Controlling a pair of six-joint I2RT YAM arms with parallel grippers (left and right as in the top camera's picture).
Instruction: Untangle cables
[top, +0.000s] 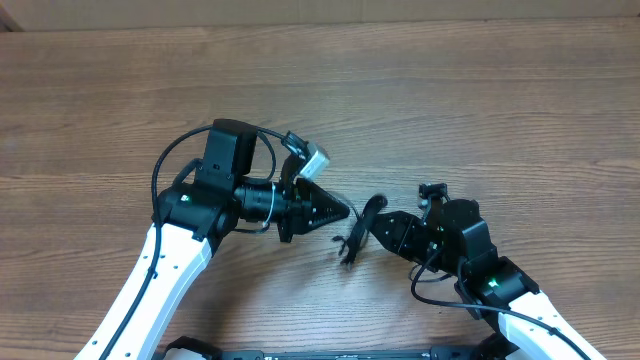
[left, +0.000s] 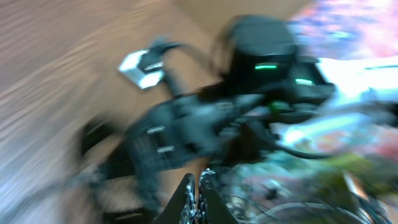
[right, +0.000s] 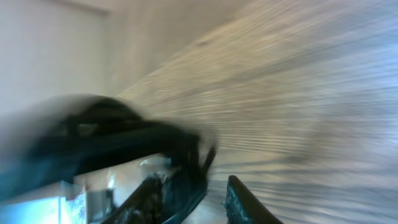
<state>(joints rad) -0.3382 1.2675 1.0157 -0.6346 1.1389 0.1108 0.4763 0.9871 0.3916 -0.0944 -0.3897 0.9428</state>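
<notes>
Closest to the left wrist lens, the left end effector (left: 196, 190) is pressing its 2 fingers together, clenched. Whether a cord is pinched there I cannot tell (that view is badly smeared). At the right wrist, the right end effector (right: 191, 190) is showing its 2 fingers parted with worktop grain visible in the gap, so it is released.

From overhead, the cables (top: 362, 222) are hanging as 1 small dark loop above the wooden worktop (top: 480, 90), low and near the middle, with a loose end trailing toward the robot. Both arms are pointing inward at the bundle, which is hanging between their tips. The left one is coming from the left and the right one is just beside the loop.
</notes>
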